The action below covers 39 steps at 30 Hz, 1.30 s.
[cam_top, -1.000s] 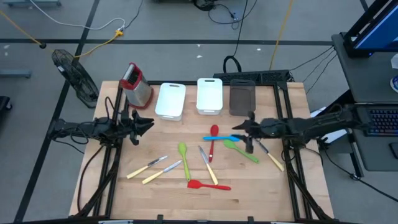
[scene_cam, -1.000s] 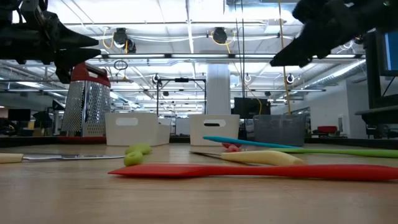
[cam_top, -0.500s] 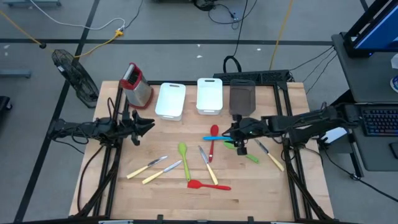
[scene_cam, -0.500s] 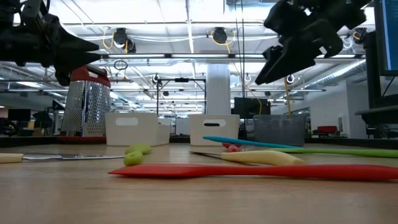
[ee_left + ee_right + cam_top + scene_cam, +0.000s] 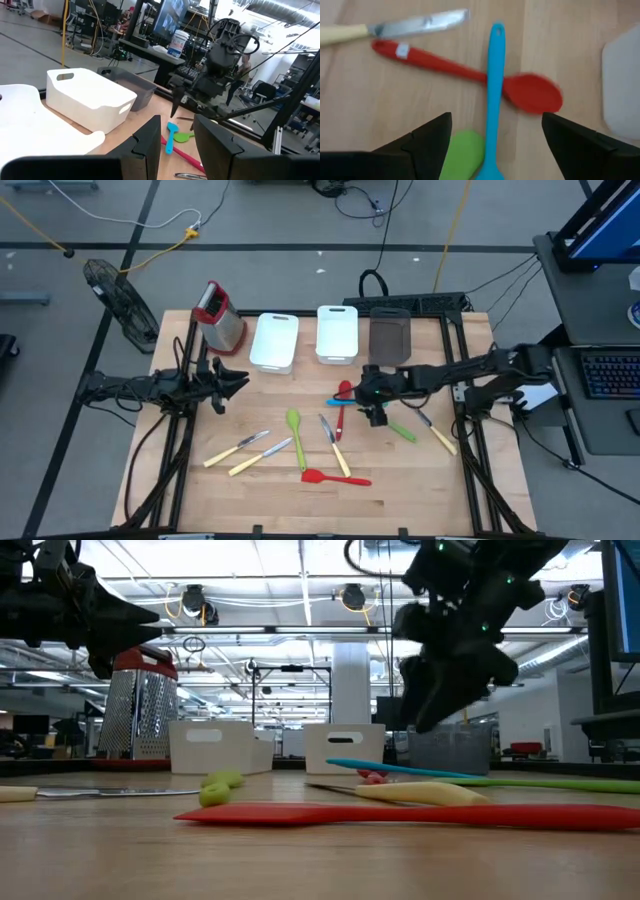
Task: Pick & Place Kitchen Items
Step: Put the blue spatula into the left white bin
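Note:
My right gripper (image 5: pixel 372 406) hangs open, pointing down, just above a blue spatula (image 5: pixel 495 90) that lies across a red spoon (image 5: pixel 470 72); its fingers stand on either side of the blue handle without touching it. A green spoon's bowl (image 5: pixel 465 150) sits beside that handle, and a yellow-handled knife (image 5: pixel 395 27) lies past the red spoon. Another green spoon (image 5: pixel 295 435), a red spatula (image 5: pixel 335 477) and several yellow-handled knives (image 5: pixel 248 452) lie flat on the wood. My left gripper (image 5: pixel 235 383) waits open above the table's left side.
A red-topped box grater (image 5: pixel 220 315), two white bins (image 5: pixel 273 342) (image 5: pixel 337 333) and a dark grey bin (image 5: pixel 389 338) line the far edge. The white bin's corner (image 5: pixel 622 85) shows close to my right gripper. Bare wood lies along the near edge.
My right gripper has moved toward the table's left and come down, tipping its fingers downward until it hangs over the blue spatula and red spoon. The utensils have stayed where they were.

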Each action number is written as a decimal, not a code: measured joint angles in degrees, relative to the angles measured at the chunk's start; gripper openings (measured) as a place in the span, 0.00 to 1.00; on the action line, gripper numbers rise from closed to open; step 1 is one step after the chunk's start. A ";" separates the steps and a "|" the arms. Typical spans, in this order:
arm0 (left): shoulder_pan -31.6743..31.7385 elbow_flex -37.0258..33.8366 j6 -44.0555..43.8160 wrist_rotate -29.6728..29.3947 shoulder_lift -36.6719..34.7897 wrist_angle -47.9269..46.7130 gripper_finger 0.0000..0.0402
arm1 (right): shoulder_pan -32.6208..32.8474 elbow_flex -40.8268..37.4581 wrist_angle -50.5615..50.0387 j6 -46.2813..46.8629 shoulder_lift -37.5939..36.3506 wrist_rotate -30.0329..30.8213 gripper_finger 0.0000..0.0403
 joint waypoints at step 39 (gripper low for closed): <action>0.00 0.00 1.52 -1.49 0.00 -0.93 0.30 | -3.25 -0.04 5.53 17.52 11.39 -1.38 0.70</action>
